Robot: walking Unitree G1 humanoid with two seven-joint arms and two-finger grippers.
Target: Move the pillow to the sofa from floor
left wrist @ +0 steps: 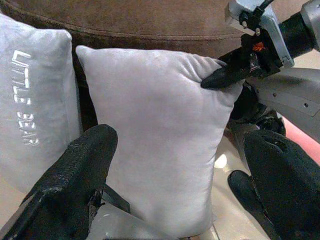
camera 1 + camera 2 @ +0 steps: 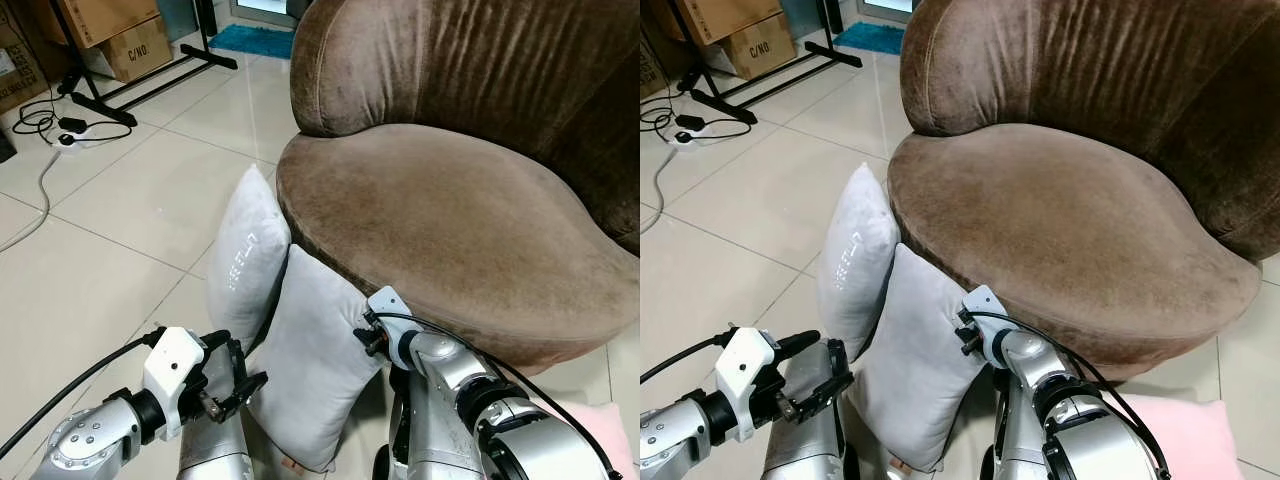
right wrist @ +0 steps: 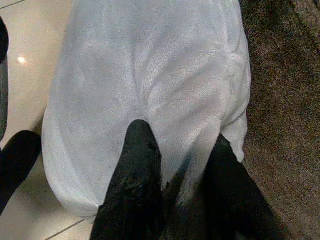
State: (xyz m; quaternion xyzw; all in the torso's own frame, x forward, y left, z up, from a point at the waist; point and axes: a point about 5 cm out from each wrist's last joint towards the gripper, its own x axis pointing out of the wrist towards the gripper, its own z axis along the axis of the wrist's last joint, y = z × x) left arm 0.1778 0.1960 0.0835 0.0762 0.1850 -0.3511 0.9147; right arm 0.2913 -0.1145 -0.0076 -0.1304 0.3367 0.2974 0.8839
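Now pinching pillow (image 2: 315,370) top corner with right gripper (image 3: 175,180) at lower centre, for lifting onto sofa (image 2: 450,220); left gripper (image 1: 170,200) spread apart, waiting nearby.

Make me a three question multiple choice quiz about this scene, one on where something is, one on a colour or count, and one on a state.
1. Where does the plain grey pillow stand?
A. On the sofa seat
B. On the floor against the sofa's front
C. On the cardboard boxes

2. How many grey pillows lean against the brown sofa?
A. One
B. Two
C. Four

3. What is the right gripper doing?
A. Pinching the plain pillow's corner
B. Hanging idle
C. Holding a cable

Answers:
1 B, it stands on the tiles against the sofa base.
2 B, the plain one and the lettered pillow.
3 A, the black fingers squeeze a fold of fabric, while the left gripper is open before it.
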